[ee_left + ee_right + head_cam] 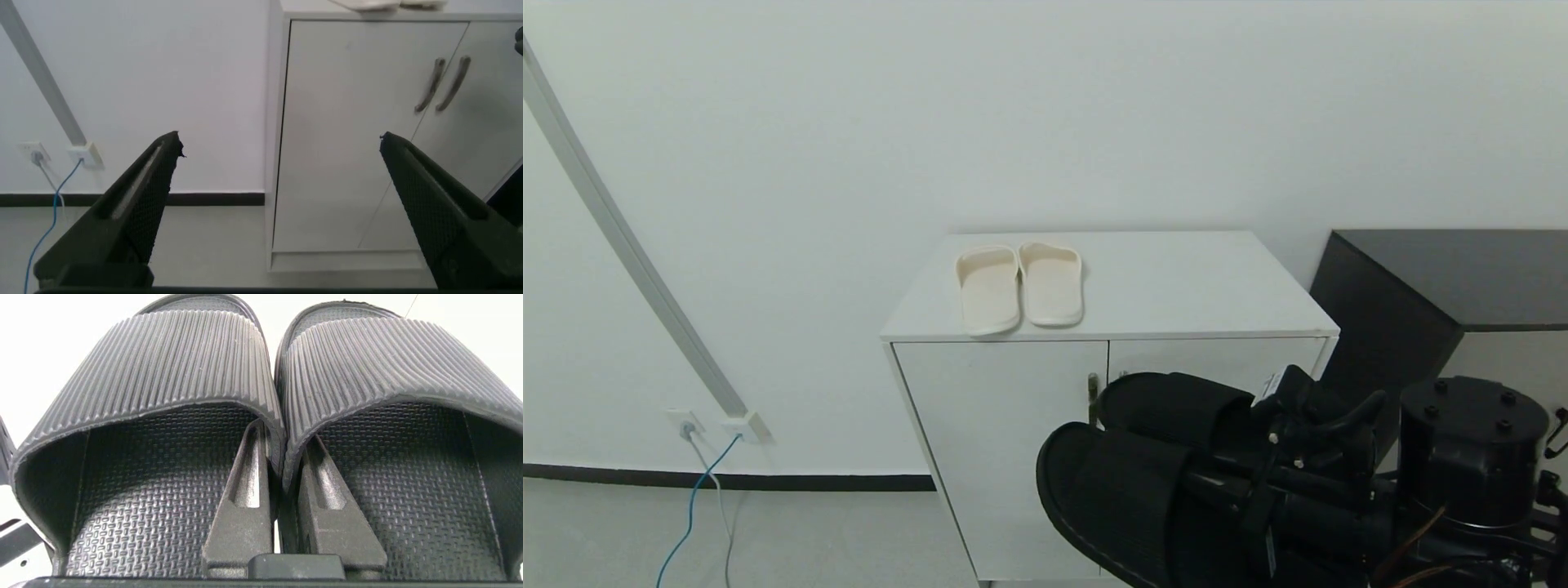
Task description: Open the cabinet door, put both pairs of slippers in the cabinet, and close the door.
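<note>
Shut cabinet (pixel 1005 441), black slippers (pixel 1143 457) held ready.
The left claw (pixel 279 140), spread wide, faces the cabinet front; the white slippers (pixel 1019 287) lie on its top; the right claw (pixel 284 457) is clamped on the black slippers before its right door (pixel 1217 356). The left claw should probably square up on one handle (pixel 431 86), close firmly and swing that door wide, black slippers kept clear.

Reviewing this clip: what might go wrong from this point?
The cabinet doors are shut, and the black slippers hang in front of the right one; swinging it open might hit them. The right tool pinches only the pair's inner side walls, so one slipper may slip out.
</note>
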You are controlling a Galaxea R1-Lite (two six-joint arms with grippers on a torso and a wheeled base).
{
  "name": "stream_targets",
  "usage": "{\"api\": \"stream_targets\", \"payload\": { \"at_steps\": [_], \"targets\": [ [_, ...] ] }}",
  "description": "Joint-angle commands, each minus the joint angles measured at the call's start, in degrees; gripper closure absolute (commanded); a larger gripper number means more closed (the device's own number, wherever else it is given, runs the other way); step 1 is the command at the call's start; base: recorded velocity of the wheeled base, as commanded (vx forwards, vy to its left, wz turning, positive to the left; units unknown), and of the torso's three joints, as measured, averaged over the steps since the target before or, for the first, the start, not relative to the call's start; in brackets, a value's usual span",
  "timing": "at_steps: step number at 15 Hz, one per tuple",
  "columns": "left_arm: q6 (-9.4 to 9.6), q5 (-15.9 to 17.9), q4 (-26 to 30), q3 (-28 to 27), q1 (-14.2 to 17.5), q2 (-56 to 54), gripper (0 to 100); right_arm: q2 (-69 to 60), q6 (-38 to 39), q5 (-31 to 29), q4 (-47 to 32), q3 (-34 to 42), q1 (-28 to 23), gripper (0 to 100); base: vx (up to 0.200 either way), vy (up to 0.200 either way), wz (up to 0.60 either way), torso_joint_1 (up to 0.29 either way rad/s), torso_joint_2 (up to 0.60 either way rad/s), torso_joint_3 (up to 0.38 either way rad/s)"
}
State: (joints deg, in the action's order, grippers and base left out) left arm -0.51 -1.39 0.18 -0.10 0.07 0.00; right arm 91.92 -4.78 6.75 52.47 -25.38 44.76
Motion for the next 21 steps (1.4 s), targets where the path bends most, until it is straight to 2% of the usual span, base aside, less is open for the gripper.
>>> {"api": "stream_targets", "payload": {
  "at_steps": [1, 12, 21],
  "targets": [
    [-0.02, 0.0, 0.0, 0.0, 0.0, 0.1, 0, 0.2, -0.1, 0.0, 0.0, 0.2, 0.1, 100, 0.000, 0.000, 0.00, -0.212, 0.56, 0.330],
    [-0.02, 0.0, 0.0, 0.0, 0.0, 0.1, 0, 0.2, -1.0, 0.0, 0.0, 1.4, 0.6, 100, 0.000, 0.000, 0.00, -0.190, 0.52, 0.324],
    [-0.02, 0.0, 0.0, 0.0, 0.0, 0.1, 0, 0.3, -2.2, 0.1, 0.0, 1.7, 0.9, 100, 0.000, 0.000, 0.00, -0.107, 0.47, 0.346]
  ]
}}
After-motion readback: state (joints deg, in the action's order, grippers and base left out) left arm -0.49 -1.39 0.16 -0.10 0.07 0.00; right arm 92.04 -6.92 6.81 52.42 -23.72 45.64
